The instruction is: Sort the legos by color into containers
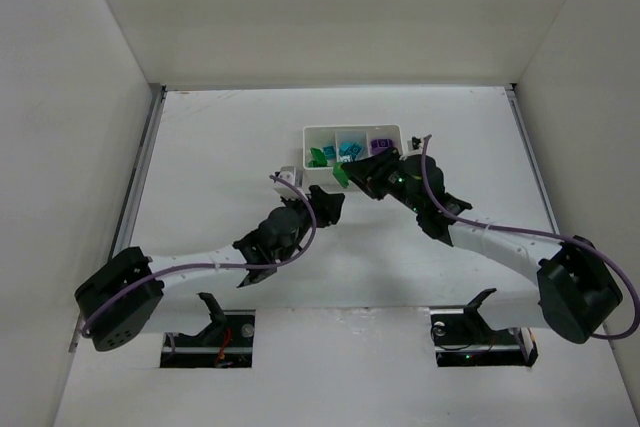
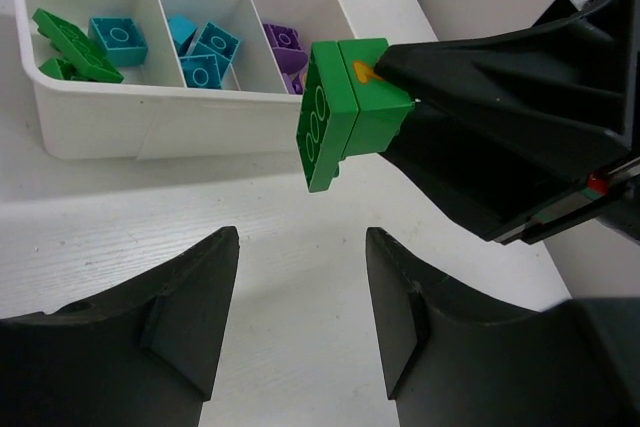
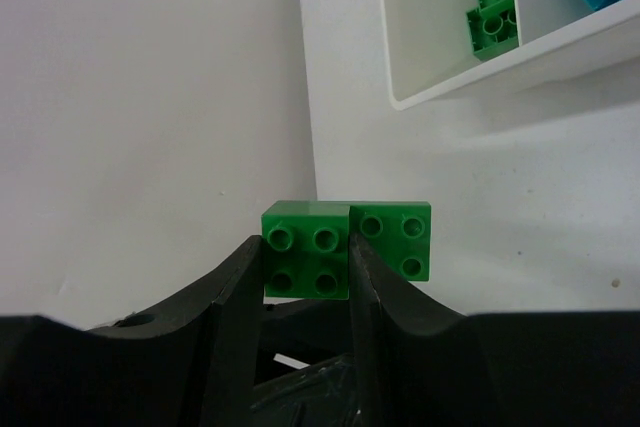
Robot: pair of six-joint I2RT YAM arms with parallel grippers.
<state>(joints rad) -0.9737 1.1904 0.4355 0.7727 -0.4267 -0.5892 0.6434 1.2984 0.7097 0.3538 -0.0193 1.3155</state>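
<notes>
My right gripper (image 3: 305,259) is shut on a clump of two green legos (image 3: 390,237) and holds it above the table, just in front of the white tray's (image 1: 305,147) left end. The clump also shows in the left wrist view (image 2: 340,112) and in the top view (image 1: 340,175). My left gripper (image 2: 300,247) is open and empty, just below and left of the clump (image 1: 330,202). In the tray (image 2: 150,122), the left compartment holds green legos (image 2: 70,42) and one teal lego (image 2: 118,39). The middle one holds teal legos (image 2: 205,52) and the right one purple legos (image 2: 285,47).
White enclosure walls stand on the left, right and far sides of the table. The tray (image 3: 470,77) sits at the far middle. The two arms meet close together in front of it.
</notes>
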